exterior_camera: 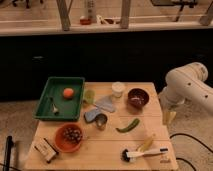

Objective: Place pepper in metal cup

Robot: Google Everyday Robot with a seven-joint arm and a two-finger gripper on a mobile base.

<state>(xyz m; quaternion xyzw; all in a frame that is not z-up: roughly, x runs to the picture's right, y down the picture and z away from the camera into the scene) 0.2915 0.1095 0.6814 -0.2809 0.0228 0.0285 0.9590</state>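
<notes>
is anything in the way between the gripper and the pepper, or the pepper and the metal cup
Nothing visible. The gripper hangs at the right edge of the table, with only bare wood between it and the pepper. The metal cup stands just beyond the pepper, and that gap is bare too.

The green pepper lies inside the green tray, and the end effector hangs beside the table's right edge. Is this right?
No. The camera view shows the pepper on the table, right of the metal cup, outside the tray. The end effector does hang beside the right edge.
</notes>
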